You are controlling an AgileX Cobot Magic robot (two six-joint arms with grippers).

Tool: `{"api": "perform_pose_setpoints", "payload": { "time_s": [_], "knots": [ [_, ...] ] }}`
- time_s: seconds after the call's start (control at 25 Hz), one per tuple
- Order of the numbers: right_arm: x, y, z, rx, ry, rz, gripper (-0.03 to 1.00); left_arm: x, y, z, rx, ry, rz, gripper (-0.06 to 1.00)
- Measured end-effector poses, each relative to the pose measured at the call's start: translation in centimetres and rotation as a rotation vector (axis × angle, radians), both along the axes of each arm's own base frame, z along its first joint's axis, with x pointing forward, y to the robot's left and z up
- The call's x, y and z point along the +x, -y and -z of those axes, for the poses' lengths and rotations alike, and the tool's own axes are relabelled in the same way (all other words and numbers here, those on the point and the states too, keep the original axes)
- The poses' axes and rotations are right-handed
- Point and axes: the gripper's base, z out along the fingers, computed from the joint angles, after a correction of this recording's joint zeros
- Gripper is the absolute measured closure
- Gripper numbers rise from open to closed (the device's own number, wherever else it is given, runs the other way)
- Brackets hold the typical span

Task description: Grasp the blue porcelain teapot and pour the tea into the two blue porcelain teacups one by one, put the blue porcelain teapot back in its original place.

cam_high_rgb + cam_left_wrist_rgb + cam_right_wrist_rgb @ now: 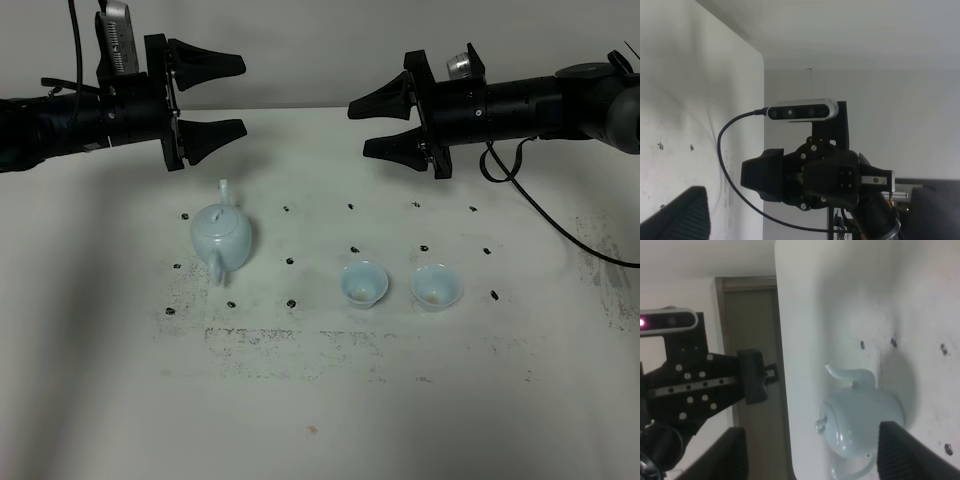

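White speckled tabletop (320, 400) is carrying a round pale-blue glazed porcelain teapot (222, 238) on its left, with the loop handle turned toward the near edge, inviting a grasp. Two small pale-blue handleless teacups (364, 283) (436, 286) are standing side by side to its right — seemingly empty, though too small to judge. Black left gripper (238, 97) and right gripper (360, 128) are hanging raised behind, jaws spread wide, holding nothing.

The left pincer (243, 96) and right pincer (357, 128) are black, pointed, with seemingly ribbed pads (912, 452).
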Motion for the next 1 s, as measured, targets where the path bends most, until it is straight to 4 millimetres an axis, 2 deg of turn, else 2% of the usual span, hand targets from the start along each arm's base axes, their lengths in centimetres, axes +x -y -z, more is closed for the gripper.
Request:
{"api": "perform_pose_setpoints", "payload": {
  "time_s": [0.56, 0.8, 1.0],
  "knots": [
    [-0.1, 0.0, 0.0, -0.002, 0.011, -0.010, 0.43, -0.1, 0.0, 0.1, 0.016, 0.000, 0.017, 0.19],
    [-0.2, 0.1, -0.1, -0.011, 0.074, -0.043, 0.44, -0.2, 0.0, 0.0, 0.006, 0.002, 0.030, 0.19],
    [-0.1, 1.1, -1.3, -0.012, 0.139, -0.069, 0.50, -0.4, -0.9, -0.6, -0.059, 0.012, 0.045, 0.19]
  ]
}}
